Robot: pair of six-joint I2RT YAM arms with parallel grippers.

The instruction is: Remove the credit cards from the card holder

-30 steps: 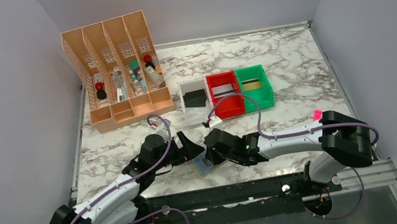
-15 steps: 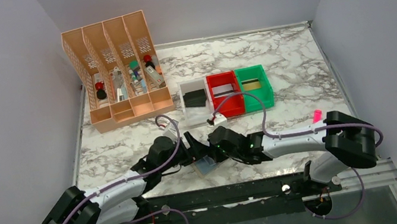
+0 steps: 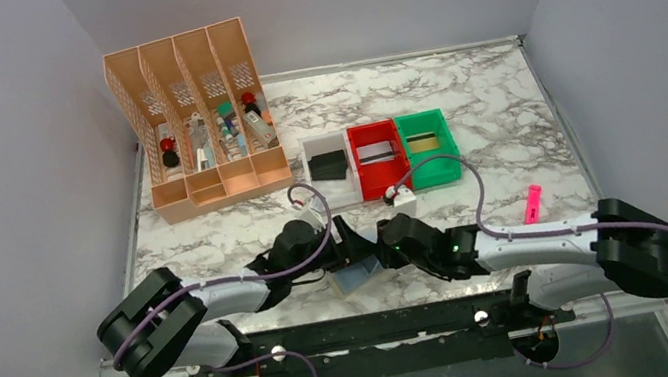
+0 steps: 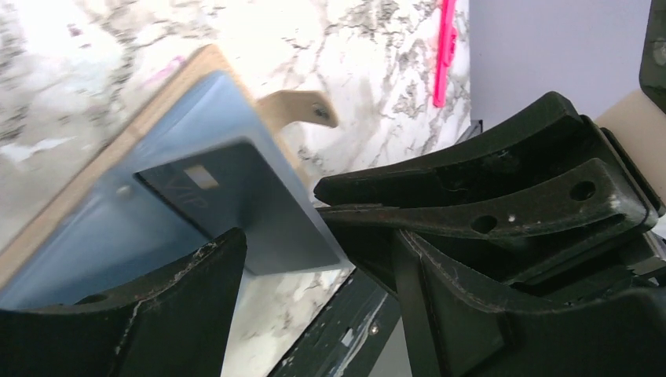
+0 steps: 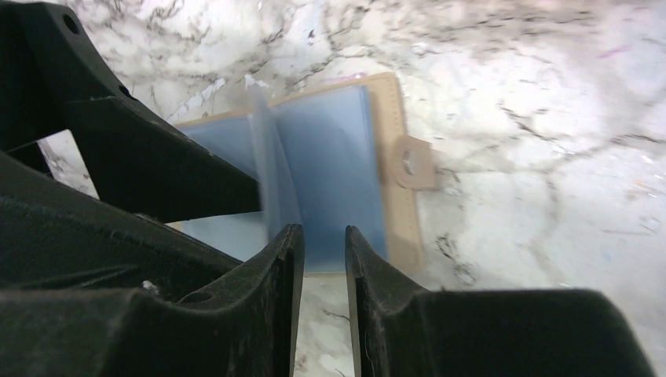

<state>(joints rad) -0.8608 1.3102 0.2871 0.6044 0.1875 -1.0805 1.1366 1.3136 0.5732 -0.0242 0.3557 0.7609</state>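
The card holder (image 3: 356,276) lies open at the desk's (image 3: 499,102) near edge, a grey credit card (image 4: 251,212) jutting from its pocket (probably light, stiff and slippery, best pinched by its free edge), with the left hand (image 4: 318,247) spread wide and the right hand (image 5: 318,232) narrowly parted, neither gripping anything.

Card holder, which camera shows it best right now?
Left wrist: the card holder lies open and sharp, showing blue lining, tab and a grey card poking from a pocket. Right wrist shows the holder open but blurred mid-fold. Top view shows only a sliver.
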